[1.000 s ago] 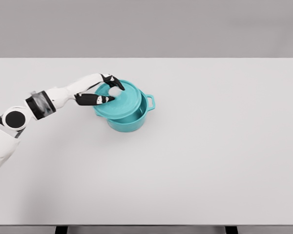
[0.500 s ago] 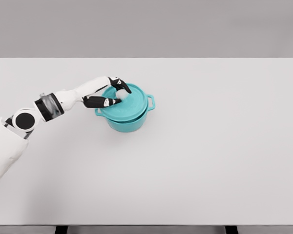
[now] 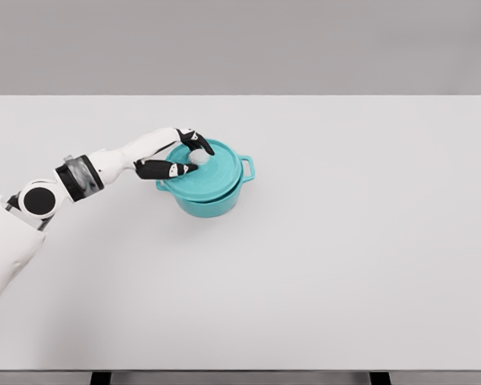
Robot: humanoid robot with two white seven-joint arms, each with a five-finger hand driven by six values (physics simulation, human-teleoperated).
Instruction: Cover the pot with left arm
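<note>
I see the round teal lid (image 3: 204,170) sits slightly askew on the teal two-handled pot (image 3: 212,200) beneath my left hand (image 3: 180,157), which still grips its white knob (image 3: 199,157); covering looks nearly done.

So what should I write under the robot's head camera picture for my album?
The left hand holds the white knob of the teal lid sitting on the teal pot.
</note>
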